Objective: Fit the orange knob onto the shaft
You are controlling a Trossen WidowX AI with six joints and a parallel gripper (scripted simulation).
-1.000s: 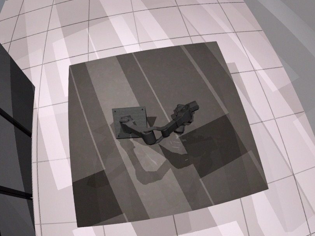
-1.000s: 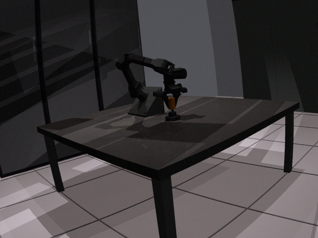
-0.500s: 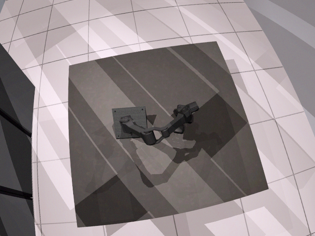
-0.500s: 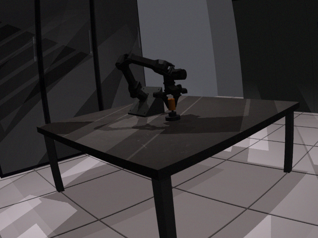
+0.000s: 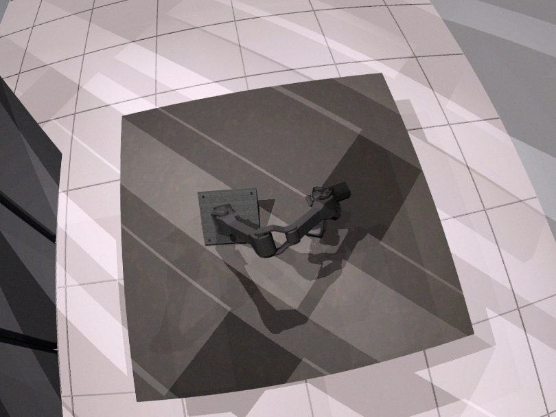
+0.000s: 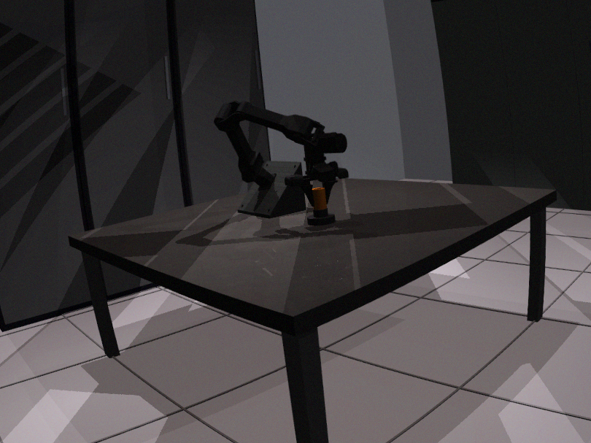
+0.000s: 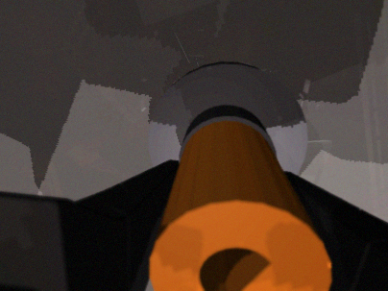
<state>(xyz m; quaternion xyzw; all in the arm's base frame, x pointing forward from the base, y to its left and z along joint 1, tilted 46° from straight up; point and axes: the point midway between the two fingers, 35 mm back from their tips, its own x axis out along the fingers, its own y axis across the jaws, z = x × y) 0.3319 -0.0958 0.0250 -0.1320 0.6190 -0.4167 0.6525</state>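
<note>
The orange knob [image 6: 319,199] [image 7: 230,172] stands upright over the round pedestal [image 6: 321,220] [image 7: 226,85]. In the exterior view its lower end meets the pedestal's raised collar, with no shaft showing between them. The wrist view shows a thin grey rim of the collar around the knob's lower end. The hole in the knob's top is dark, with a lighter straight-edged part. The shaft is hidden. My gripper [image 6: 320,196] [image 7: 227,176] is shut on the knob, one black finger on each side. The arm hides the knob in the top view.
The arm's base plate [image 5: 229,199] stands on the dark table [image 5: 185,157] [image 6: 295,285], behind and left of the pedestal in the exterior view. Dark cabinets [image 6: 128,29] stand beyond the table. Broad shadows and light bands cross the table top.
</note>
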